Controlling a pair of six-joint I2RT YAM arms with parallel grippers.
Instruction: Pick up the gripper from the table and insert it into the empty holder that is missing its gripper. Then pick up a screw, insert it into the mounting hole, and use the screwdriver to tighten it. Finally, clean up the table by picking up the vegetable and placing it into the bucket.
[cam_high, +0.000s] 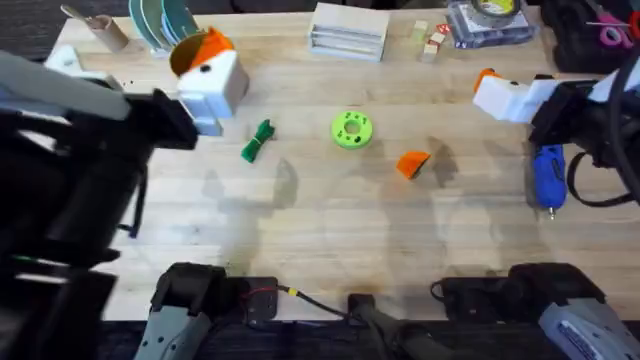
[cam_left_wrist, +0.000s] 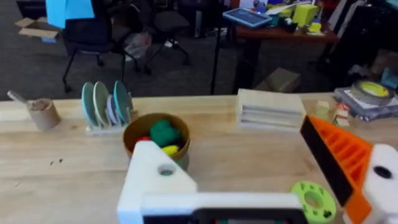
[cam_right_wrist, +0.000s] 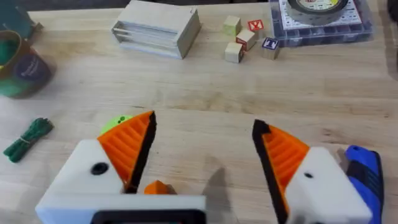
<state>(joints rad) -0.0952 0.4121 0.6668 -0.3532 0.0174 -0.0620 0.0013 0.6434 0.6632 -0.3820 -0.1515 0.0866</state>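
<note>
Right gripper (cam_right_wrist: 202, 162) hovering with jaws wide, empty, above orange wedge (cam_high: 412, 163) on worktop (cam_high: 320, 230). Lower squarely, pinch flat sides. Left jaws: spread, empty.

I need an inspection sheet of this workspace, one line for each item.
Surface: wooden table, bare in front.
Job's things: orange wedge, blue screwdriver, green leafy piece lie apart; tub holds toys.
Clutter: lime disc, plates, wooden box, small blocks, tape roll.
Grippers: left gripper lacks one orange tip; right gripper open, empty.
Cables: wire at bases.
Surroundings: office chairs.
</note>
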